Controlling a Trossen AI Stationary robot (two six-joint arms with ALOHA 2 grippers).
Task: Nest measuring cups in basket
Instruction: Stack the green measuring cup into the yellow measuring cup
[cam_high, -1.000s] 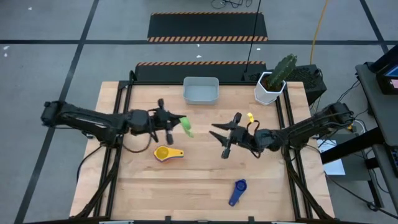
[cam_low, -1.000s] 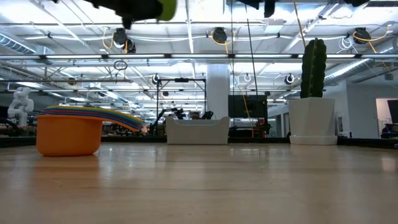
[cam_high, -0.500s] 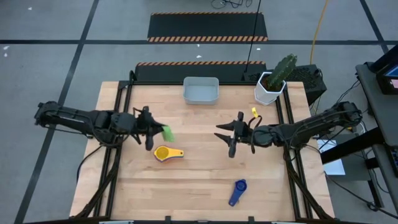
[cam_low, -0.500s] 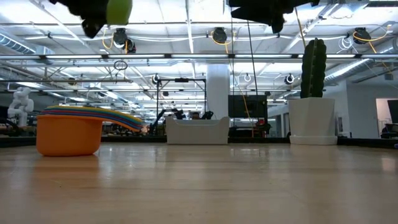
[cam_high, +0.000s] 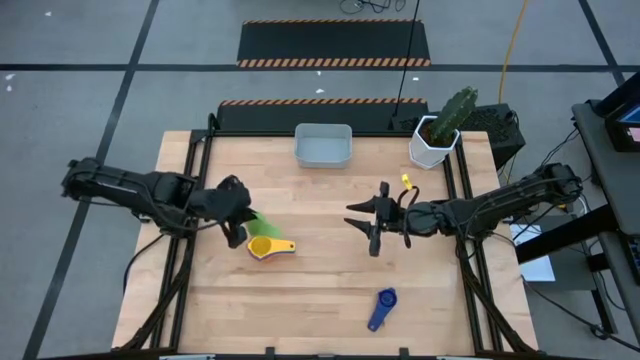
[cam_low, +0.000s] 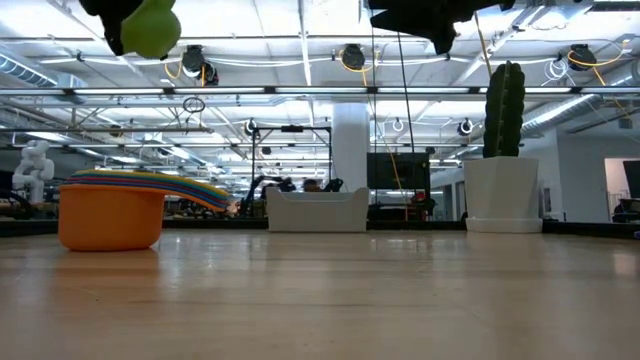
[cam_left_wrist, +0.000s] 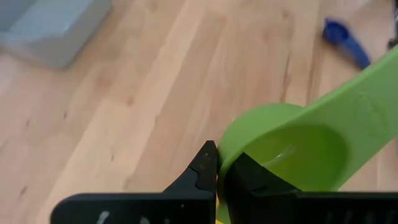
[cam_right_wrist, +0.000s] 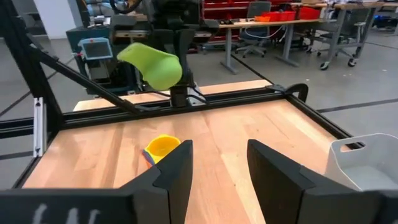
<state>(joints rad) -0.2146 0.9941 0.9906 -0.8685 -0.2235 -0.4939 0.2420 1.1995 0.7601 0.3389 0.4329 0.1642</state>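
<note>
My left gripper (cam_high: 238, 220) (cam_left_wrist: 219, 167) is shut on the green measuring cup (cam_high: 258, 222) (cam_low: 150, 28) (cam_right_wrist: 152, 62), high above the table, just left of the nested stack. The stack (cam_high: 264, 246) (cam_low: 110, 215) (cam_right_wrist: 163, 147) stands on its base, yellow cup innermost, orange outermost, handles fanned toward the right. A blue cup (cam_high: 382, 305) (cam_left_wrist: 345, 40) lies near the near edge. The grey-blue basket (cam_high: 323, 146) (cam_low: 316, 210) sits at the far edge. My right gripper (cam_high: 370, 222) (cam_right_wrist: 217, 162) hovers open right of centre. My left gripper pinches the green cup's bowl wall at the rim (cam_left_wrist: 221, 163), one finger (cam_left_wrist: 205, 169) outside and one finger (cam_left_wrist: 249, 177) inside. The cup is lifted clear of the table, and its handle (cam_left_wrist: 367, 93) points away from the fingers.
A white faceted pot with a cactus (cam_high: 436, 140) (cam_low: 503, 195) stands at the far right corner. A black frame rail (cam_right_wrist: 205, 102) runs along the table's edges. Bare wood lies between the stack and the basket.
My left gripper has carried the green cup from the table's middle toward the left and near edge, ending beside the stack, and has turned on the way. The cup stays lifted clear. My right gripper has shifted slightly toward the right edge, still open.
</note>
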